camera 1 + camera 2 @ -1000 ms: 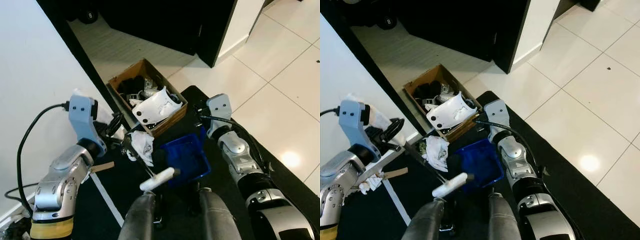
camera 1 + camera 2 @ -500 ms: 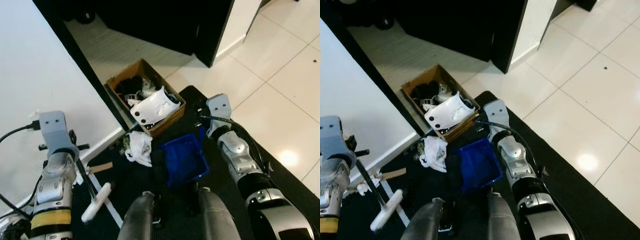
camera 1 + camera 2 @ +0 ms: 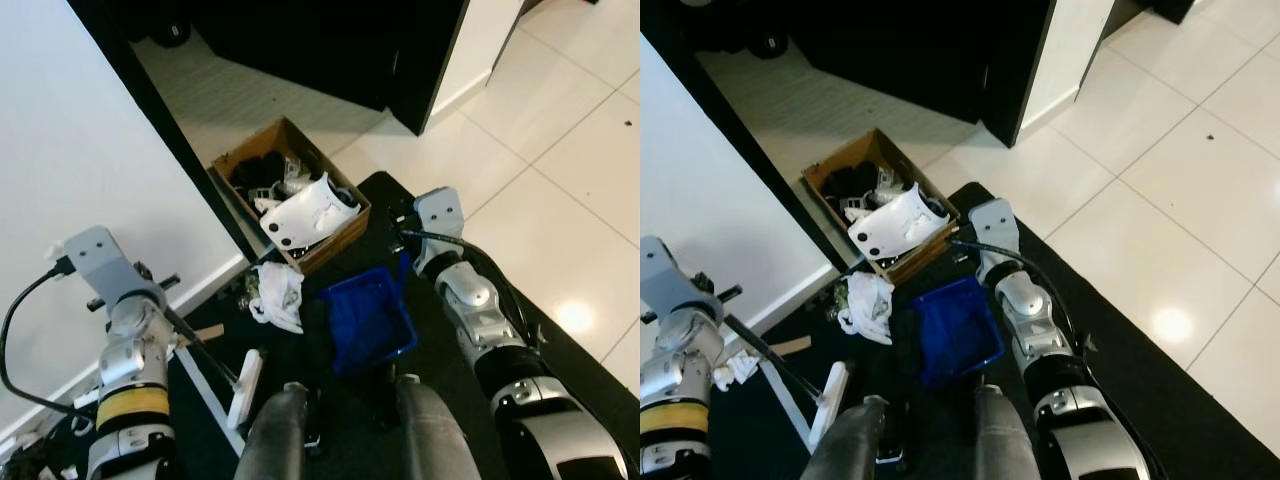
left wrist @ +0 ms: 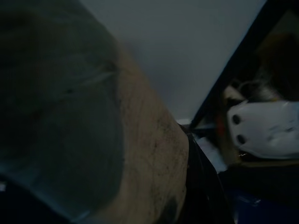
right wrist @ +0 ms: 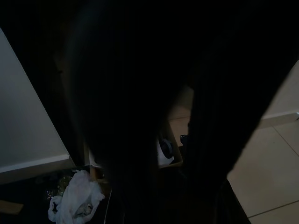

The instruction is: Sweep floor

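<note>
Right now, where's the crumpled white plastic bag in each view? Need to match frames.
Left eye view: white plastic bag on the dark mat, lower centre-left, just below the cardboard box.
Right eye view: bag left of the blue dustpan.
Left wrist view: cannot make it out.
Right wrist view: bag at the bottom.
Shared landmark: the cardboard box with the white shell.

The floor [image 3: 560,150] is pale glossy tile on the robot's right, with a black mat [image 3: 590,380] laid over it beneath the robot. On the mat lie a blue dustpan [image 3: 372,318], a crumpled white plastic bag [image 3: 278,294] just beside it, and the white head of a brush [image 3: 245,386]. An open cardboard box [image 3: 290,190] of clutter stands at the mat's far edge, near the white wall.
</note>
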`<state>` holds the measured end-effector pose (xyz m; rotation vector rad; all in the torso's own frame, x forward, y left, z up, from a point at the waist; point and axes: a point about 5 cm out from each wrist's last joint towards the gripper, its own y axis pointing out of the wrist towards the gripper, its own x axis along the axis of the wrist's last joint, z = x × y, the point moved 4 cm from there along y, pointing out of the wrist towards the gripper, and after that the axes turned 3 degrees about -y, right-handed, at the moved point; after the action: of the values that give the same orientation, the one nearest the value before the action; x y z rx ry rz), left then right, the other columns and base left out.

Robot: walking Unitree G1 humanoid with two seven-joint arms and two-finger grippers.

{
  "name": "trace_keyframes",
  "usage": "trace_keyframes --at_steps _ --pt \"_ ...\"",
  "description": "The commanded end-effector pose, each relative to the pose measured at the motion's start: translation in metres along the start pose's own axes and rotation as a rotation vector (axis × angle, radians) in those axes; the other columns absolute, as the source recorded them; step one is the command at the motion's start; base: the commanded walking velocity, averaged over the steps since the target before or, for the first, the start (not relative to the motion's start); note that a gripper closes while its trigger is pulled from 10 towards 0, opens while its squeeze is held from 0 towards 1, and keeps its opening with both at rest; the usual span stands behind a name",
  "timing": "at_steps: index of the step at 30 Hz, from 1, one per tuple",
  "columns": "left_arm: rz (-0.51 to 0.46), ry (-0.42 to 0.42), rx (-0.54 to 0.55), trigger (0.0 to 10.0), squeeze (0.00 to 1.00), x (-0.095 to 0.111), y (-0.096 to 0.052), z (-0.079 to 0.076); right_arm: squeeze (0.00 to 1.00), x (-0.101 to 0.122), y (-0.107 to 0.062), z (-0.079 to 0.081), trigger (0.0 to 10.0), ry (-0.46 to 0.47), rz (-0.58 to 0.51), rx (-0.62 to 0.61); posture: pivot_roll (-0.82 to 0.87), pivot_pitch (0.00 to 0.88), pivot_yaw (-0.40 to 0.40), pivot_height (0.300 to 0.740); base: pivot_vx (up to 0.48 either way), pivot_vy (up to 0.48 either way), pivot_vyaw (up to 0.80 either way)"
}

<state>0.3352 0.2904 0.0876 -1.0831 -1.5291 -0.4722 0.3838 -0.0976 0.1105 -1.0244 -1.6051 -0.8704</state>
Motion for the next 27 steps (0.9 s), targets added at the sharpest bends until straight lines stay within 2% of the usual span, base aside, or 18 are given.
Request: trace_keyframes --at_steps 1,11,16,17,18,19,20,21,23,27 --pt "0.000 -0.029 0.023 10.0 0.00 -0.003 0.001 0.002 0.00 -0.020 -0.008 0.009 10.0 0.033 0.075 0.021 0.01 0.298 0.023 0.740 0.000 0.000 0.00" --pt "0.042 -0.068 0.097 10.0 0.00 -0.023 0.011 -0.008 0.00 -0.017 -0.006 0.014 10.0 0.034 0.065 0.032 -0.02 0.298 0.018 0.740 0.000 0.000 0.00" --pt "0.106 -0.146 0.104 10.0 0.00 -0.037 0.009 -0.019 0.00 -0.018 -0.007 0.011 10.0 0.030 0.066 0.032 -0.02 0.297 0.019 0.740 0.000 0.000 0.00" --pt "0.170 -0.195 0.036 10.0 0.00 -0.052 -0.001 -0.047 0.00 -0.019 -0.009 0.010 10.0 0.027 0.069 0.029 -0.02 0.295 0.021 0.740 0.000 0.000 0.00" --pt "0.194 -0.209 0.006 10.0 0.00 -0.057 -0.005 -0.059 0.00 -0.020 -0.009 0.009 10.0 0.027 0.070 0.028 -0.02 0.295 0.021 0.740 0.000 0.000 0.00" --pt "0.194 -0.209 0.006 10.0 0.00 -0.057 -0.005 -0.059 0.00 -0.020 -0.009 0.009 10.0 0.027 0.070 0.028 -0.02 0.295 0.021 0.740 0.000 0.000 0.00" --pt "0.229 -0.241 -0.035 10.0 0.00 -0.064 -0.013 -0.076 0.00 -0.020 -0.009 0.009 10.0 0.026 0.069 0.027 -0.02 0.296 0.023 0.740 0.000 0.000 0.00" --pt "0.241 -0.253 -0.052 10.0 0.00 -0.066 -0.016 -0.085 0.00 -0.019 -0.009 0.010 10.0 0.026 0.069 0.027 -0.02 0.296 0.023 0.740 0.000 0.000 0.00" --pt "0.249 -0.261 -0.062 10.0 0.00 -0.067 -0.018 -0.090 0.00 -0.019 -0.009 0.010 10.0 0.027 0.068 0.026 -0.02 0.296 0.023 0.740 0.000 0.000 0.00" --pt "0.278 -0.304 -0.122 10.0 0.00 -0.068 -0.029 -0.116 0.00 -0.019 -0.008 0.011 10.0 0.029 0.068 0.029 -0.02 0.298 0.023 0.740 0.000 0.000 0.00"
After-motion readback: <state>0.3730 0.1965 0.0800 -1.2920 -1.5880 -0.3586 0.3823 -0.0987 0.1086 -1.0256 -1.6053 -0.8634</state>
